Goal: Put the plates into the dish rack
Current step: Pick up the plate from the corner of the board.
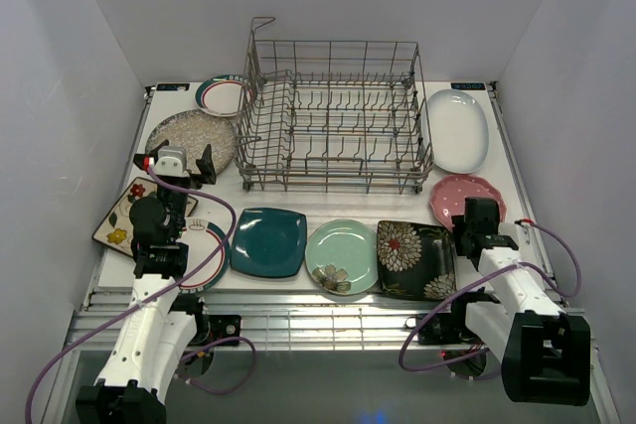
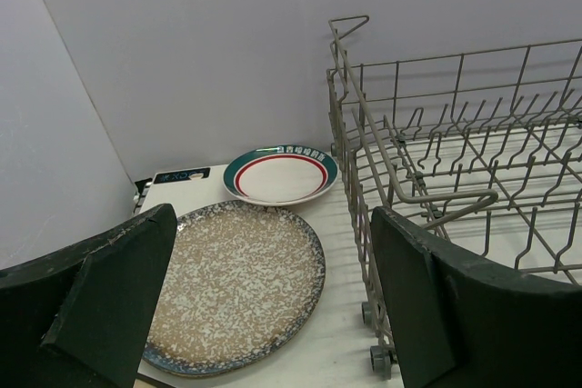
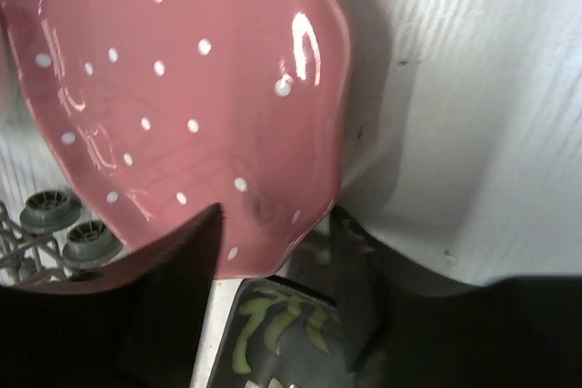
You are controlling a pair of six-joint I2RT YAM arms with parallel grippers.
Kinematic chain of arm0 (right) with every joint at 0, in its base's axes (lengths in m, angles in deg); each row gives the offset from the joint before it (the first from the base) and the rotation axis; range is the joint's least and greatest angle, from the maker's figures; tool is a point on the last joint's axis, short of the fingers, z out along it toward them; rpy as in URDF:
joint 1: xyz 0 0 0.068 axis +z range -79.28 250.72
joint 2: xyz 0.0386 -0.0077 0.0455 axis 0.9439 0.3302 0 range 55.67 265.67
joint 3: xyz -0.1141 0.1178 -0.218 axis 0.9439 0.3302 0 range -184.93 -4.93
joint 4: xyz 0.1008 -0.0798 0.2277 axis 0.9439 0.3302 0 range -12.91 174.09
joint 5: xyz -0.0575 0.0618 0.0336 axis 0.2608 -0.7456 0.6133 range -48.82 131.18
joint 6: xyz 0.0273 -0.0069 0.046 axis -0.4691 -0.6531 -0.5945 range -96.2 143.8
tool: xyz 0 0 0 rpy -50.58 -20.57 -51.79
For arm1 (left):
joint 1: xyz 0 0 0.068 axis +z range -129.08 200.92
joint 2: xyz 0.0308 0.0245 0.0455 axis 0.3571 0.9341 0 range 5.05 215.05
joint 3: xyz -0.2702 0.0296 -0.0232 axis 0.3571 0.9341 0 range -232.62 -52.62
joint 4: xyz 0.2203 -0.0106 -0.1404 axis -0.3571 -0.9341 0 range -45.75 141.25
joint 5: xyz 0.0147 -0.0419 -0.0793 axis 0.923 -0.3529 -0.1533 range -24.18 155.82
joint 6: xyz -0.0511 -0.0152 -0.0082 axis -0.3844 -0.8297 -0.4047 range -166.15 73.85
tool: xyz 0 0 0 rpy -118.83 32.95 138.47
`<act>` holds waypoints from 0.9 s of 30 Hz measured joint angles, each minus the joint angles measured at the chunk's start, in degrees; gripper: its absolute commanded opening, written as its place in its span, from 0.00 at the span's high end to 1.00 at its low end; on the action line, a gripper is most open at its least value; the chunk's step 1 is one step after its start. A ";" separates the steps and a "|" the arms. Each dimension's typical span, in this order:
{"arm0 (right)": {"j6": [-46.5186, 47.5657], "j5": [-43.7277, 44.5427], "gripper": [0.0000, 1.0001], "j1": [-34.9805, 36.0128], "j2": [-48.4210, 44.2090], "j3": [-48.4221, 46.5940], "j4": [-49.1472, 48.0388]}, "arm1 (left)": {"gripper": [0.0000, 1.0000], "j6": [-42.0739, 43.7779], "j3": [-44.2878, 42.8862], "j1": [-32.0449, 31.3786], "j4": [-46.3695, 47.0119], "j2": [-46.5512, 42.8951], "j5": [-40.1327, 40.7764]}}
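The grey wire dish rack [image 1: 333, 121] stands at the back centre with no plates in it; it also shows in the left wrist view [image 2: 436, 161]. Around it lie the white oval plate [image 1: 457, 129], pink scalloped plate [image 1: 462, 191], black floral square plate [image 1: 414, 258], mint round plate [image 1: 341, 256], teal square plate [image 1: 267, 241], a green-and-red-rimmed plate [image 1: 224, 94], a second one [image 1: 207, 257] partly under my left arm, the speckled grey plate [image 1: 194, 136] and the cream flowered plate [image 1: 121, 213]. My left gripper [image 1: 189, 168] hangs open and empty over the speckled plate [image 2: 232, 288]. My right gripper [image 3: 275, 252] straddles the pink plate's [image 3: 182, 88] near rim, jaws half apart.
White walls close in the table on the left, back and right. The rack's tall looped handle [image 1: 260, 27] rises at its back left corner. The black floral plate's corner [image 3: 273, 333] lies just under my right gripper. The rack's feet [image 3: 68, 224] show beside the pink plate.
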 measured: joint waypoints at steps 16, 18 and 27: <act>0.42 -6.34 0.92 -5.99 7.76 -2.84 -1.73 | 0.02 -0.02 0.00 0.00 0.00 0.37 0.00; -0.76 -5.81 0.92 -6.88 7.85 -2.89 -2.34 | 0.02 0.00 0.00 0.00 0.00 0.39 0.00; 1.07 -4.94 0.92 -6.34 0.42 -1.75 4.52 | 0.02 0.00 0.00 0.00 0.00 0.44 0.00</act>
